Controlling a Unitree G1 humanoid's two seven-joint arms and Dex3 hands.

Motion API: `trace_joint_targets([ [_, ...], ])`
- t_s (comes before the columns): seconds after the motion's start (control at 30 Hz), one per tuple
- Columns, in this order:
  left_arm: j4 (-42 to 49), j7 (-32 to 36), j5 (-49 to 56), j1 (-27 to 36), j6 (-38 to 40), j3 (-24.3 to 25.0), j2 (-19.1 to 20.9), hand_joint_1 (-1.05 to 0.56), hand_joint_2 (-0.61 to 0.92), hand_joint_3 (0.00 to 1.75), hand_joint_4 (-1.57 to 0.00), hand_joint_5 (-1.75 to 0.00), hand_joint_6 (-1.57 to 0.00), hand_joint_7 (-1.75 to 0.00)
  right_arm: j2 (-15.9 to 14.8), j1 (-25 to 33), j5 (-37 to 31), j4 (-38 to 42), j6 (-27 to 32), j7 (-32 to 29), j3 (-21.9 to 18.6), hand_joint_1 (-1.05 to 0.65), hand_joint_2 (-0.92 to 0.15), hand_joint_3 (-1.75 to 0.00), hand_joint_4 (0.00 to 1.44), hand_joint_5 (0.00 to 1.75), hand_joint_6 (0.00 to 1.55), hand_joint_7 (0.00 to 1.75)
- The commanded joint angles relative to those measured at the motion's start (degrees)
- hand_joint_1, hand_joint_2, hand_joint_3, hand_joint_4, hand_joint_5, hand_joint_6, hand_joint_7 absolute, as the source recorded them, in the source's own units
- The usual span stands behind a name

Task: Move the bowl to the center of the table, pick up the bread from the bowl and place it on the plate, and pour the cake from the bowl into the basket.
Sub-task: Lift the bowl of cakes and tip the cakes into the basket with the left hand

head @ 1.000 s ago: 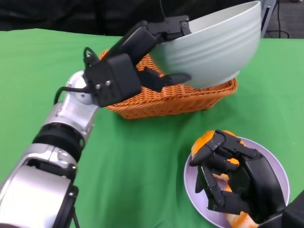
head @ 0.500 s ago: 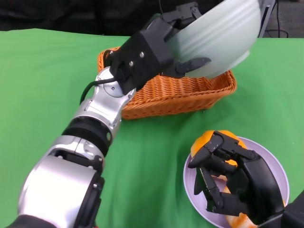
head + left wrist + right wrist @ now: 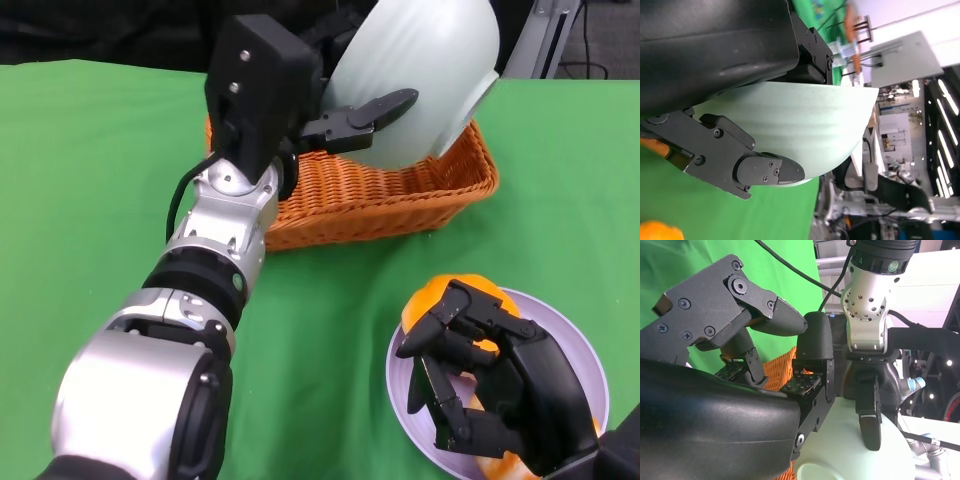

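My left hand (image 3: 300, 95) grips the pale green bowl (image 3: 420, 70) by its rim and holds it tipped steeply over the orange wicker basket (image 3: 400, 195) at the back of the table. The bowl's outside (image 3: 790, 125) faces me, so its contents are hidden. At the front right, my right hand (image 3: 490, 385) rests over the lilac plate (image 3: 580, 350), with its fingers curled above the orange bread (image 3: 430, 300) lying there. I cannot tell whether it still grips the bread. The right wrist view shows those fingers (image 3: 810, 385) and the bowl's underside (image 3: 850, 450).
Green cloth (image 3: 90, 180) covers the table. The basket stands just behind the plate, with a strip of cloth between them. Dark equipment and a grey stand (image 3: 535, 35) lie beyond the far edge.
My left hand has rotated the bowl from partly tipped to steeply tipped over the basket, and the forearm has swung in towards the middle. The right hand has stayed over the plate.
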Motion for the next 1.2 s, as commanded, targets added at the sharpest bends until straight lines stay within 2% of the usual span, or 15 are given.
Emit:
trace_joint_targets([
  [0.03, -0.4, -1.4, -3.6, -3.6, 3.5, 2.8, -0.7, -0.23, 0.90, 0.51, -0.61, -1.75, -0.51, -1.63, -0.3, 0.2, 0.3, 0.1, -0.8, -0.1, -0.4, -0.22, -0.51, -1.18, 0.73, 1.75, 0.67, 1.55],
  [0.23, -0.7, -3.0, -7.1, -4.0, 8.6, 5.6, -1.1, -0.21, 0.92, 0.52, -0.58, -1.75, -0.48, -1.65, -0.4, 0.3, 0.4, -0.4, -0.2, 0.0, -0.4, -0.22, -0.51, -1.18, 0.73, 1.75, 0.66, 1.55],
  [0.43, -0.4, -4.3, -11.8, -5.0, 14.4, 9.6, -1.4, -0.15, 0.87, 0.56, -0.71, -1.75, -0.62, -1.65, -0.3, 0.2, 0.5, -0.1, -0.5, 0.0, -0.5, -0.23, -0.51, -1.18, 0.74, 1.75, 0.67, 1.55],
  [0.5, -0.4, -4.1, -13.4, -5.3, 16.2, 11.2, -1.5, -0.10, 0.71, 0.85, -0.73, -1.75, -0.66, -1.64, -0.3, 0.2, 0.7, 0.0, -0.5, 0.2, -0.5, -0.23, -0.51, -1.18, 0.75, 1.75, 0.67, 1.55],
  [0.57, -0.3, -4.2, -15.0, -5.6, 17.9, 12.7, -1.4, -0.09, 0.68, 0.95, -0.73, -1.75, -0.67, -1.63, -0.4, 0.3, 0.7, -0.6, 0.0, 0.2, -0.4, -0.22, -0.51, -1.19, 0.75, 1.75, 0.67, 1.55],
  [0.67, -0.3, -4.3, -16.0, -5.8, 19.2, 13.7, -1.3, -0.09, 0.68, 0.97, -0.73, -1.75, -0.67, -1.63, -0.5, 0.3, 0.6, -0.6, -0.1, 0.2, -0.4, -0.22, -0.51, -1.19, 0.75, 1.75, 0.67, 1.56],
  [0.77, -0.2, -4.3, -16.7, -6.0, 20.1, 14.5, -1.3, -0.11, 0.71, 0.93, -0.73, -1.75, -0.68, -1.61, -0.5, 0.2, 0.4, -0.3, -0.6, 0.2, -0.4, -0.22, -0.51, -1.19, 0.74, 1.75, 0.67, 1.55],
  [0.8, 0.2, -3.6, -19.2, -6.6, 22.7, 16.8, -1.2, -0.11, 0.72, 0.93, -0.73, -1.75, -0.68, -1.61, -0.5, 0.2, 0.4, -0.3, -0.6, 0.2, -0.4, -0.22, -0.51, -1.19, 0.74, 1.75, 0.67, 1.55],
  [0.83, 0.5, -2.9, -21.4, -7.2, 25.2, 18.9, -1.1, -0.13, 0.78, 0.80, -0.75, -1.75, -0.71, -1.56, -0.5, 0.2, 0.5, -0.4, -0.5, 0.2, -0.4, -0.22, -0.50, -1.19, 0.74, 1.75, 0.67, 1.55],
  [0.93, 0.6, -1.8, -25.0, -8.0, 29.4, 22.0, -1.0, -0.14, 0.88, 0.62, -0.76, -1.75, -0.70, -1.55, -0.4, 0.3, 0.7, -0.4, -0.5, 0.2, -0.5, -0.22, -0.50, -1.19, 0.74, 1.75, 0.68, 1.55],
  [1.2, 0.0, -1.4, -26.2, -8.2, 31.5, 23.2, -1.1, -0.11, 0.92, 0.59, -0.76, -1.75, -0.66, -1.62, -0.4, 0.1, 0.5, 0.2, -1.0, 0.2, -0.4, -0.23, -0.50, -1.19, 0.75, 1.75, 0.68, 1.55],
])
